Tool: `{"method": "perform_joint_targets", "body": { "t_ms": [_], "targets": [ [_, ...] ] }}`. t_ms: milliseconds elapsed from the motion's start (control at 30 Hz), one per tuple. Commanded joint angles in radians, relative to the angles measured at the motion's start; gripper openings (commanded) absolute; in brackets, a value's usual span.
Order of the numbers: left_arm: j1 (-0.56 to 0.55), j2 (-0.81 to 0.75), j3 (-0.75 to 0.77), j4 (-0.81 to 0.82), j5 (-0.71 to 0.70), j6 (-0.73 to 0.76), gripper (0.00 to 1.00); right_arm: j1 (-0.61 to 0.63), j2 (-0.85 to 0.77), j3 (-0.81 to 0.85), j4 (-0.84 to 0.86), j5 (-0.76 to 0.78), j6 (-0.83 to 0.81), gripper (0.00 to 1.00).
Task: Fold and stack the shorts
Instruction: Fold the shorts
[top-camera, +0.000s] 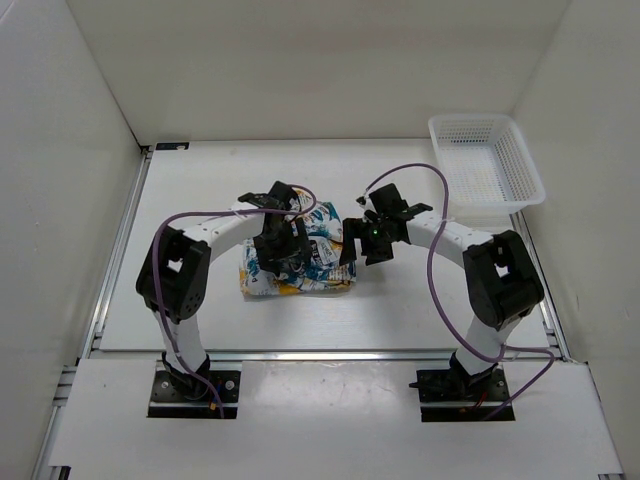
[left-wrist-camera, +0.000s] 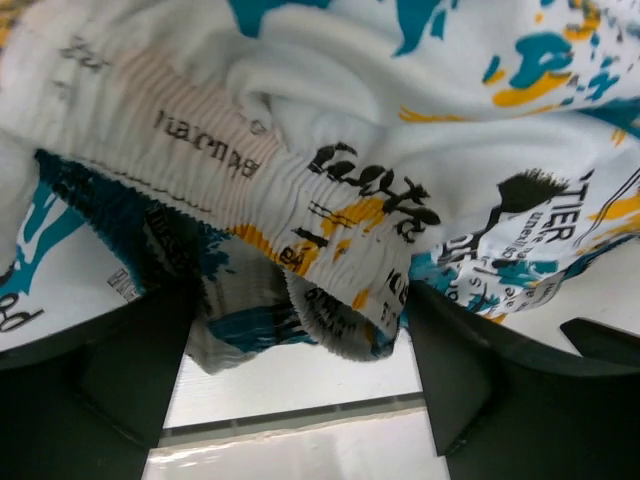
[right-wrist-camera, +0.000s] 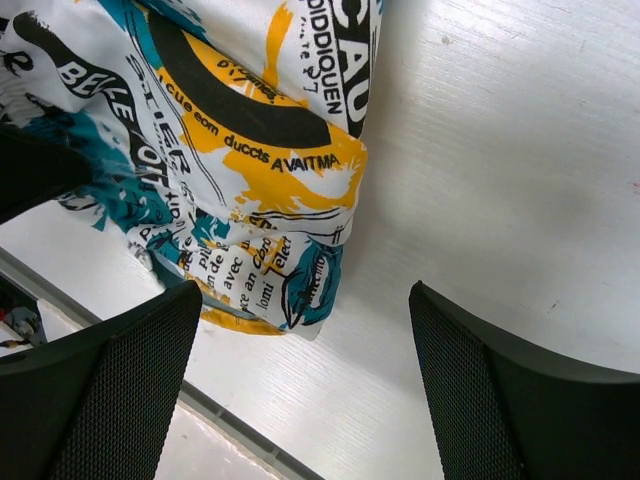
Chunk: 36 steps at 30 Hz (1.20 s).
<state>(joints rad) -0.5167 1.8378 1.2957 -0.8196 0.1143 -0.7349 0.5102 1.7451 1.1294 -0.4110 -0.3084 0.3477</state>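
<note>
shorts (top-camera: 322, 268) in a folded bundle near the middle of the table (top-camera: 200, 300), printed side up, yellow-orange, teal and black patches on white.

left gripper (top-camera: 285, 250) sits directly over the bundle's left and far part, hiding much of it from the top camera. left wrist view: ribbed waistband and a loose fold of fabric hang between the two fingers (left-wrist-camera: 100, 390). jaws spread wide, one finger at each lower corner of the view. cloth lies close against the inner side of the left-hand finger; cannot tell if it truly touches. no pinch on the fabric, nothing held.

right gripper (top-camera: 365, 250) just beside the bundle's right edge, low over the table. right wrist view: its fingers (right-wrist-camera: 110, 400) stand far apart, bare table showing between them. a folded corner of the shorts, with a teal patch and black lettering, lies just above the left-hand finger and partly into the gap. jaws wide, nothing gripped; contact with the cloth cannot be told.

white plastic lattice basket (top-camera: 524, 160) at the far right corner of the table, well apart from shorts and both grippers. only its own lattice floor and walls show inside.
</note>
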Motion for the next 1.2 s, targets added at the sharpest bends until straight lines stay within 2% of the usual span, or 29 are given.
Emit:
{"method": "perform_joint_targets", "body": {
  "t_ms": [0, 67, 167, 267, 300, 500, 533, 567, 667, 833, 967, 1167],
  "targets": [
    [-0.005, -0.074, 0.011, -0.004, -0.056, -0.037, 0.99, 0.001, -0.041, 0.004, -0.014, 0.015, -0.019, 0.89],
    [0.004, -0.083, -0.003, -0.004, -0.056, -0.037, 0.98, 0.001, -0.041, 0.004, -0.014, 0.015, -0.019, 0.89],
    [0.004, -0.045, -0.013, -0.004, -0.056, -0.037, 0.80, 0.001, -0.041, 0.004, -0.014, 0.015, -0.019, 0.89],
    [0.004, -0.014, 0.008, -0.004, -0.047, -0.027, 0.74, 0.001, -0.041, 0.004, -0.014, 0.015, -0.019, 0.89],
    [0.004, -0.014, 0.017, -0.004, -0.047, -0.015, 0.67, 0.001, -0.041, 0.004, -0.014, 0.015, -0.019, 0.89],
    [-0.005, 0.029, 0.042, -0.004, -0.025, -0.003, 0.66, 0.001, -0.041, 0.004, -0.014, 0.025, -0.019, 0.89],
    [-0.005, 0.029, 0.051, -0.004, -0.016, -0.003, 0.59, 0.001, -0.041, 0.004, -0.023, 0.025, -0.019, 0.89],
    [-0.005, 0.029, 0.051, -0.004, -0.016, -0.003, 0.36, 0.001, -0.050, 0.004, -0.023, 0.025, -0.019, 0.89],
    [-0.005, 0.006, 0.079, -0.032, -0.016, -0.003, 0.10, 0.001, -0.061, 0.015, -0.034, 0.037, -0.019, 0.89],
    [-0.005, -0.028, 0.169, -0.121, -0.060, 0.006, 0.10, -0.018, -0.110, 0.024, -0.064, 0.060, -0.010, 0.90],
    [-0.005, -0.048, 0.348, -0.231, -0.114, 0.037, 0.10, -0.027, -0.162, 0.046, -0.103, 0.107, -0.010, 0.97],
    [-0.005, -0.048, 0.527, -0.348, -0.191, 0.055, 0.10, -0.070, -0.213, 0.066, -0.149, 0.132, -0.029, 1.00]
  ]
}}
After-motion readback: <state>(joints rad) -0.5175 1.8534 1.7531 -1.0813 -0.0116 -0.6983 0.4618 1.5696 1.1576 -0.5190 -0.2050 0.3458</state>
